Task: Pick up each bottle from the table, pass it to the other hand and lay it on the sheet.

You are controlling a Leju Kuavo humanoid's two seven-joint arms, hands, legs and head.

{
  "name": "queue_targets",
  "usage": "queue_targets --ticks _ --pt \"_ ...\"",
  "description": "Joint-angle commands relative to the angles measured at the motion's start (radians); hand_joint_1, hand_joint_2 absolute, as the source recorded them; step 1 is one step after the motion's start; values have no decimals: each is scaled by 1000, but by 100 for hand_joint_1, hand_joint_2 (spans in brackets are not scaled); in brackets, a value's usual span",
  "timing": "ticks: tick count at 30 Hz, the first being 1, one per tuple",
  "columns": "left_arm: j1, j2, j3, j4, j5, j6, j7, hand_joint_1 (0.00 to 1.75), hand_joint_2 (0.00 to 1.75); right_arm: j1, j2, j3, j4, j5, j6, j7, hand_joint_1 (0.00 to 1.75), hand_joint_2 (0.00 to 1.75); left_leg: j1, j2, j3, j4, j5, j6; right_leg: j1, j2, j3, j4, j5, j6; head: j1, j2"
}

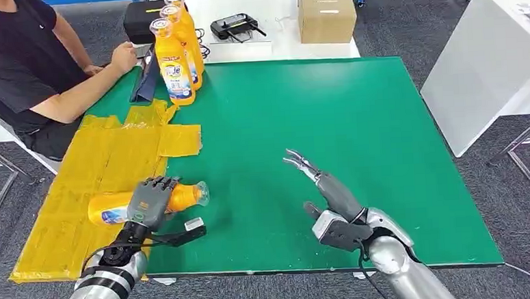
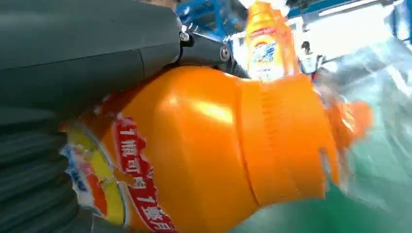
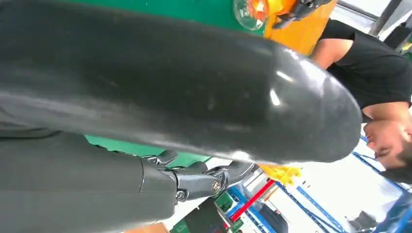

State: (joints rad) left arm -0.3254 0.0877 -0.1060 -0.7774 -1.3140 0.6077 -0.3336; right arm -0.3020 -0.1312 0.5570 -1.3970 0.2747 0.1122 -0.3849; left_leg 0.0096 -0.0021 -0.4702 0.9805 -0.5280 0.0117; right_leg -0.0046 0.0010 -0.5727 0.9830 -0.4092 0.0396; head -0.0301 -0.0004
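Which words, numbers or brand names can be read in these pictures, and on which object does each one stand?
"1": white numeral on the red band of the label of the held bottle, left wrist view; the characters beside it include "瓶" and "可".
Labels of the standing bottles: brand too small to read.
Cardboard box: no legible print.

The robot's left hand [image 1: 152, 202] lay palm-down with its fingers [image 1: 160, 187] wrapped over a lying orange bottle [image 1: 182, 197], its silver arm reaching in from below, while the right hand [image 1: 326, 191] hovered apart, fingers stretched forward and spread, holding nothing.
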Motion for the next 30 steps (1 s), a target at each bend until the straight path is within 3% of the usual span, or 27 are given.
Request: queue_targets --ticks 1,5,7,14,16,18,21,24,30 --pt "136 -12 47 -251 293 -98 -216 0 0 -1 -20 3 36 10 -4 -5 0 0 0 2 1 -2 0 0 0 2 0 -1 0 0 0 0" --pt "217 -57 97 -535 539 -16 -365 0 0 -1 -17 10 40 10 -8 -5 0 0 0 0 0 0 0 0 2 0 -2 0 0 0 0 0" --pt "238 -44 100 -618 620 -22 -365 0 0 3 -18 14 38 10 -8 -5 0 0 1 1 -1 0 -1 0 2 1 -2 0 0 0 0 0" --pt "238 -48 115 -629 614 -44 -365 0 0 4 -20 17 36 10 -7 -6 0 0 0 2 -1 0 0 0 1 1 -3 -1 0 0 0 0" --pt "233 -23 86 -667 774 -15 -365 0 0 12 -16 13 33 14 -14 -4 0 0 1 2 -1 0 0 0 1 1 -2 -1 0 0 0 0" --pt "216 -36 136 -720 957 -115 -365 0 0 38 -7 0 19 35 -43 -10 0 0 1 2 -2 0 0 0 1 0 -2 -1 0 0 0 0" --pt "131 -105 275 -683 1112 -486 -289 0 0 128 57 -67 -32 105 -120 -50 0 0 2 0 -3 1 0 -1 3 -2 -3 -1 0 -1 0 0" --pt "169 -156 248 -778 1172 -744 -365 0 0 223 127 -166 -140 95 -179 -177 0 0 1 -2 -3 1 0 0 2 -3 -4 -1 -1 -1 0 0" --pt "272 -177 90 -913 1170 -824 -365 0 0 339 166 -271 -307 127 -243 -239 0 0 1 -3 -2 0 -1 1 2 -4 -2 -1 -2 0 0 0"
